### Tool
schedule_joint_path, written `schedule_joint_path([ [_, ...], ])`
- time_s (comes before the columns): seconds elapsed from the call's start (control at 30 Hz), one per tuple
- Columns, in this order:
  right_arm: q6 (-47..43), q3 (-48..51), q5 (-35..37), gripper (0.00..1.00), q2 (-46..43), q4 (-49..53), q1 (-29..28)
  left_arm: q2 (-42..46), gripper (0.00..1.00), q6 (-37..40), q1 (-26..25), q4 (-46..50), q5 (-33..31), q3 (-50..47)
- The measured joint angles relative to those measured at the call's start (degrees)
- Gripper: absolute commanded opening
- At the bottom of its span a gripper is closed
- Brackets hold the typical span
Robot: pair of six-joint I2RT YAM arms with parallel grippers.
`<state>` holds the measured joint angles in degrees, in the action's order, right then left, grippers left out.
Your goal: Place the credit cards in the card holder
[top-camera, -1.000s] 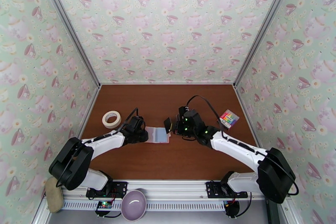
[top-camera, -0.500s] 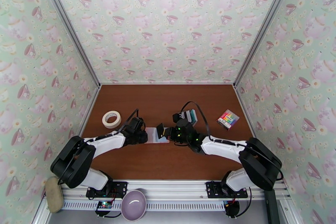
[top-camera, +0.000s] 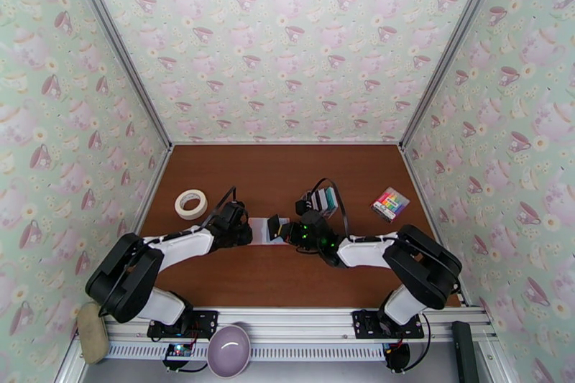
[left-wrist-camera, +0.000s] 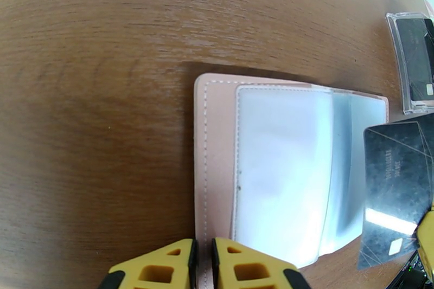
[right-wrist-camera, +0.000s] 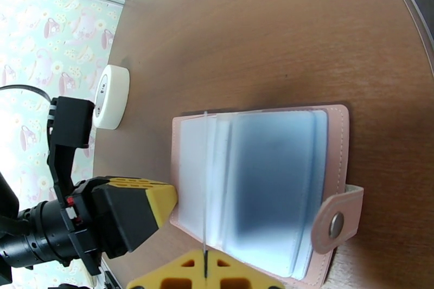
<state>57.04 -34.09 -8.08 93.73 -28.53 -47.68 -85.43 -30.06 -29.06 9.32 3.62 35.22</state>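
Observation:
The pale pink card holder (top-camera: 259,230) lies open on the table, its clear sleeves (left-wrist-camera: 282,171) facing up and its snap tab (right-wrist-camera: 336,225) at the right. My left gripper (left-wrist-camera: 203,255) is shut on the holder's left pink edge. My right gripper (right-wrist-camera: 205,265) is shut on a dark credit card (left-wrist-camera: 396,192), held on edge over the sleeves; in the right wrist view this credit card (right-wrist-camera: 205,176) is a thin vertical line. Further credit cards (top-camera: 321,199) stand in a clear box (left-wrist-camera: 415,62) behind the right gripper (top-camera: 284,228).
A white tape roll (top-camera: 190,203) lies behind the left arm. A rainbow-striped rectangle (top-camera: 390,203) sits near the right wall. A purple bowl (top-camera: 228,350) rests at the front rail. Patterned walls close in three sides.
My right gripper has moved left with the dark card, from beside the holder's right edge to over its sleeves. The left gripper's fingers have closed tighter on the holder's edge.

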Motion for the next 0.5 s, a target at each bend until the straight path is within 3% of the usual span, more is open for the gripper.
schedule_joint_path([
  [0.5, 1.75, 0.33, -0.13, 0.00, 5.68, -6.25, 0.00, 0.26, 0.17, -0.44, -0.02, -1.25, 0.02, -0.74],
])
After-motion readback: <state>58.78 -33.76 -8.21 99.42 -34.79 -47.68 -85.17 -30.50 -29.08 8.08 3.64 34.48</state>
